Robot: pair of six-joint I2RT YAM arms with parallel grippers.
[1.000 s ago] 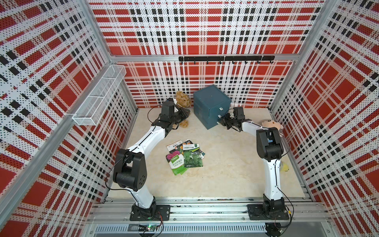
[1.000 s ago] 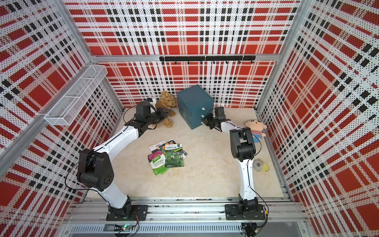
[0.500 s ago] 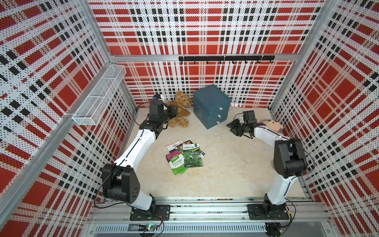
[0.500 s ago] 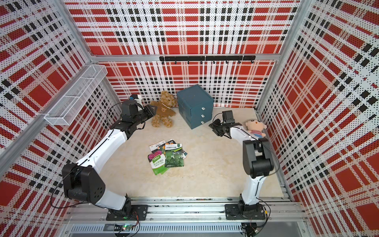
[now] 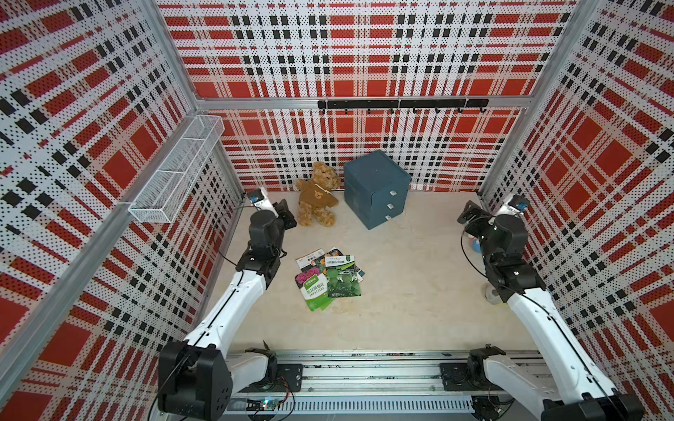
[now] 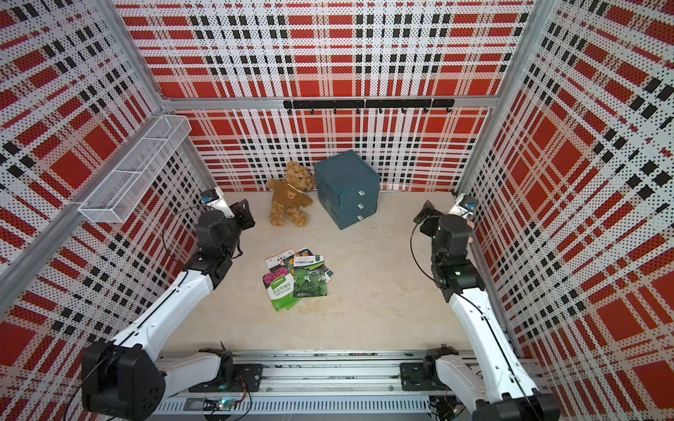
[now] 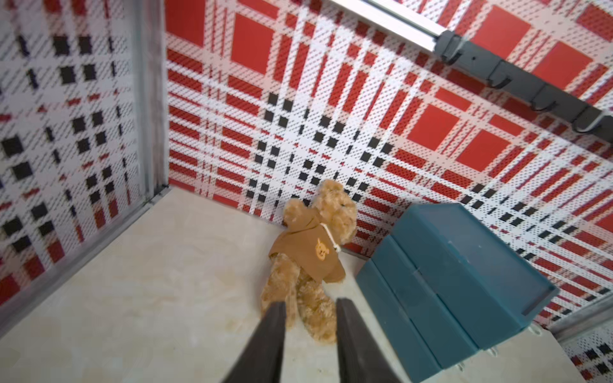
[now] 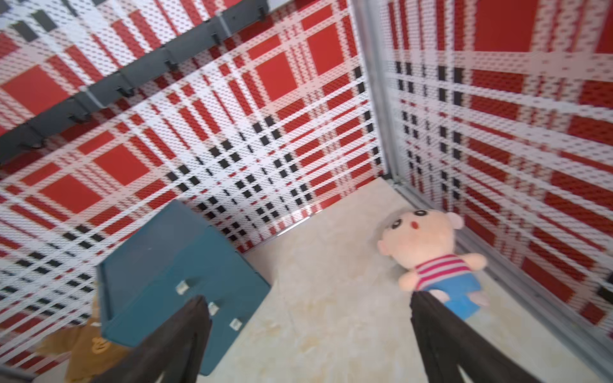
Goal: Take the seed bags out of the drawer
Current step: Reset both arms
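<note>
Seed bags: overlapping pile (image 5: 328, 279) at mid-table, outside the drawer.
Drawer unit (image 5: 375, 182): 1 o'clock from the pile; all three drawers look shut, contents hidden.
Left gripper (image 7: 310, 303): narrowly spread, empty, at 10 o'clock, facing the teddy bear (image 7: 315, 252).
Right gripper (image 8: 308, 296): spread wide, empty, at 2 o'clock.
Doing it well: unloading looks finished; park both arms high, clear of the pile.

One of the seed bags (image 5: 316, 289) says "IMPATIENS" (under Chinese words too small to read); the others look too blurry.
</note>
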